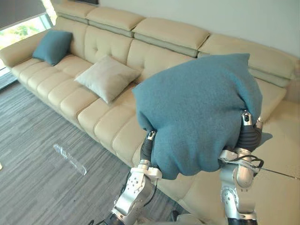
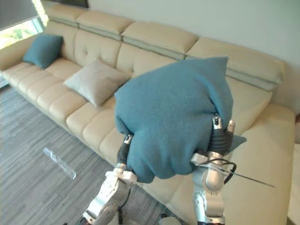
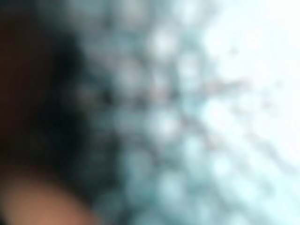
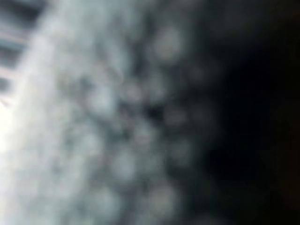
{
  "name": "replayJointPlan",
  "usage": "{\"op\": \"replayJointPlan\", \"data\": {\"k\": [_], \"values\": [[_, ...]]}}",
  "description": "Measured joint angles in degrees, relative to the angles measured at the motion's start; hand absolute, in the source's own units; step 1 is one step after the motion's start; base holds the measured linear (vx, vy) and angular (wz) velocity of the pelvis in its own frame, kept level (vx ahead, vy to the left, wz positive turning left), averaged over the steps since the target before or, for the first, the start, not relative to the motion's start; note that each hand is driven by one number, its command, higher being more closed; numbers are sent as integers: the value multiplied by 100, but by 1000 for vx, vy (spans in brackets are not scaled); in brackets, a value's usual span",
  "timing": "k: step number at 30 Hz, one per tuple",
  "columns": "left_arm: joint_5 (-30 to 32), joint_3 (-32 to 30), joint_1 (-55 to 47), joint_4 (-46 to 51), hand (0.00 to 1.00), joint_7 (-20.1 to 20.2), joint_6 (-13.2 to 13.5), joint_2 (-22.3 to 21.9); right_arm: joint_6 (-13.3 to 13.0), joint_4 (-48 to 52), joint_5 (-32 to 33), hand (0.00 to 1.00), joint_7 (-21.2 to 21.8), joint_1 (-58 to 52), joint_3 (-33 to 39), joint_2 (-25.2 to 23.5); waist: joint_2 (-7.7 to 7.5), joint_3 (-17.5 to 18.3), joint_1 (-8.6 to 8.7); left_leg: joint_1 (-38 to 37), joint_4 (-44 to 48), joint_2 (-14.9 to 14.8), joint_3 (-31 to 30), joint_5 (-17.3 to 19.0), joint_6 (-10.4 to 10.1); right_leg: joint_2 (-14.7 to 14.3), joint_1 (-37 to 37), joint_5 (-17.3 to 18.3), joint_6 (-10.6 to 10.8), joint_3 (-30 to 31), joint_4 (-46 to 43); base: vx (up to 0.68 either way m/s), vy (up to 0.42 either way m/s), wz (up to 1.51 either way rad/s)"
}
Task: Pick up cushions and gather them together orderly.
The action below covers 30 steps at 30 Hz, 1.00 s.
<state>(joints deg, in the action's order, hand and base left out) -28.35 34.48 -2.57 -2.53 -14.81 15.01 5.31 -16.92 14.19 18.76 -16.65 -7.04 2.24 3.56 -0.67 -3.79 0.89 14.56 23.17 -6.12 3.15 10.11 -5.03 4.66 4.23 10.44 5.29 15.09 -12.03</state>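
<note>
The big teal cushion (image 1: 199,112) hangs above the sofa (image 1: 70,96), pressed between the left hand (image 1: 147,146) and the right hand (image 1: 249,136). It looks light, soft and squashy (best squeezed from both sides). Both wrist views are filled with fabric, but I can tell the hands grip the cushion from its sides.

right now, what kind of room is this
Probably a living room or lounge: a cream sofa with a beige cushion and a teal cushion on it, grey floor, and a window at its far end.
</note>
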Motion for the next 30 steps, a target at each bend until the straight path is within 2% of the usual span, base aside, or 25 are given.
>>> {"op": "replayJointPlan", "data": {"k": [1, 2, 5, 7, 8, 9, 10, 11, 12, 13, 14, 16, 17, 20, 21, 22, 24, 25, 27, 28, 29, 30], "values": [[0, 0, 0, 0, 100, 0, -15, 4, 6, 0, -1, 100, 0, 1, 0, -7, -31, -4, -2, 14, 79, 29, 97, 65, 54, 52, 34, -12, 44, 71, 0, 239, 472, -75], [0, 0, -2, -2, 100, 0, -37, 17, 18, 0, -8, 100, 8, 4, 0, -42, -89, 1, -25, 46, 261, 81, 370, 242, 164, 165, 140, -51, 198, 230, -42, 205, 432, -76], [-1, -5, -2, -2, 100, -4, -33, 23, 50, -2, -12, 100, 23, 5, 0, -117, -111, -3, -37, -53, 525, 75, 819, 444, 290, 215, 446, -171, 384, 246, -492, 129, 289, -87], [-1, -6, -1, -15, 100, -5, -20, 93, 42, -108, -16, 100, 68, 55, -2, -116, -117, 2, -40, -303, 354, 60, 1159, 478, 320, 248, 798, -306, 288, -157, -941, 81, 194, -90], [-1, -10, 5, -54, 100, -7, -10, 126, 20, -293, -17, 100, 99, 136, -4, -106, -114, 1, -18, -436, 218, 34, 1285, 478, 320, 269, 873, -394, 157, -476, -1000, 35, 89, -82], [0, -10, 21, -116, 100, -19, -4, 208, 7, -671, -12, 100, 126, 276, -23, -76, -114, 10, 11, -657, -101, -23, 1447, 476, 318, 263, 911, -512, -63, -964, -931, 19, 62, -104], [0, -10, 32, -191, 100, -20, -2, 316, 8, -975, 0, 100, 181, 348, -39, -41, -169, 61, 15, -710, -298, -36, 1543, 433, 264, 244, 1001, -532, -162, -1300, -777, 0, 22, -85], [0, -10, 36, -210, 100, -20, -3, 353, 6, -1070, 1, 100, 203, 381, -49, -13, -172, 62, 26, -714, -347, -36, 1553, 421, 251, 231, 1013, -546, -201, -1390, -686, 13, -63, -51], [1, -8, 69, -332, 100, -20, -35, 429, 14, -1346, 37, 100, 269, 436, -82, 113, -262, 104, 143, -720, -519, -30, 1582, 338, 189, 181, 1043, -635, -372, -1699, -294, 48, -121, -14], [1, -6, 84, -448, 100, -19, -73, 433, 34, -1562, 52, 100, 298, 484, -108, 171, -255, 100, 232, -730, -581, -18, 1559, 271, 131, 104, 1021, -764, -404, -1835, 7, 77, -150, -2], [1, 12, 92, -493, 100, -19, -89, 424, 46, -1612, 66, 100, 301, 486, -108, 208, -219, 86, 268, -737, -596, -29, 1503, 252, 105, 87, 965, -803, -352, -1853, 69, 131, -160, -7], [1, 119, 111, -588, 100, -18, -218, 417, 173, -1776, 167, 100, 303, 397, -115, 392, 8, 49, 264, -786, -597, -163, 898, 240, 46, -104, 749, -856, -363, -1916, 230, 164, -198, -12], [1, 141, 111, -589, 100, -18, -236, 414, 179, -1758, 173, 100, 303, 346, -114, 412, 27, 52, 270, -790, -571, -184, 865, 222, 14, -118, 717, -847, -378, -1944, 231, 156, -193, 18], [1, 204, 69, -574, 100, 6, -309, 400, 236, -1081, 212, 100, 299, -258, -116, 461, 160, -31, 216, -504, 998, -543, 667, 168, -26, -302, 99, -715, -532, -2132, 283, 133, -159, 16], [2, 174, 4, -427, 100, 20, -304, 394, 226, -533, 202, 100, 300, -487, -140, 460, 233, -12, 119, -269, 1803, -702, 623, 10, -21, -412, -80, -514, -576, -2109, 227, 73, -87, -16], [3, 154, -15, -346, 100, 24, -303, 387, 211, -373, 196, 100, 300, -523, -143, 458, 257, -17, 105, -213, 1996, -742, 590, -59, -31, -442, -108, -457, -585, -2088, 220, 55, -81, -21], [23, 70, -61, 122, 100, 39, -214, 362, 18, 55, 196, 100, 300, -523, -144, 367, 169, 1, 67, 14, 2466, -798, 518, -527, 4, -450, -175, -312, -674, -1878, 257, 26, -28, -17], [32, 25, -65, 186, 100, 43, -175, 326, -35, 88, 198, 100, 300, -501, -144, 338, 115, -17, 37, 102, 2524, -797, 523, -463, 21, -440, -183, -316, -685, -1809, 287, 84, -8, -24], [80, -55, -54, 202, 100, 45, -66, 141, -161, 60, 213, 100, 298, -363, -140, 269, 145, 35, -2, 120, 1916, -560, 260, 210, 107, -442, -178, -349, -736, -1626, 386, 107, 39, -33], [94, -83, -57, 196, 100, 45, -65, 114, -186, -69, 211, 100, 297, -251, -140, 250, 123, 29, -11, 103, 1159, -237, -170, 401, 93, -397, -189, -354, -733, -1507, 438, 106, 99, -39], [102, -87, -59, 181, 100, 45, -65, 130, -207, -214, 210, 100, 297, -165, -140, 249, 99, 18, -28, 61, 743, -71, -387, 382, 76, -365, -191, -365, -702, -1435, 438, 147, 155, -61], [120, -87, -62, 120, 100, 44, -65, 156, -212, -559, 204, 100, 298, 9, -140, 278, 138, 32, -74, -102, -105, 123, -732, 157, 8, -359, -200, -384, -615, -1305, 444, 155, 180, -90]]}}
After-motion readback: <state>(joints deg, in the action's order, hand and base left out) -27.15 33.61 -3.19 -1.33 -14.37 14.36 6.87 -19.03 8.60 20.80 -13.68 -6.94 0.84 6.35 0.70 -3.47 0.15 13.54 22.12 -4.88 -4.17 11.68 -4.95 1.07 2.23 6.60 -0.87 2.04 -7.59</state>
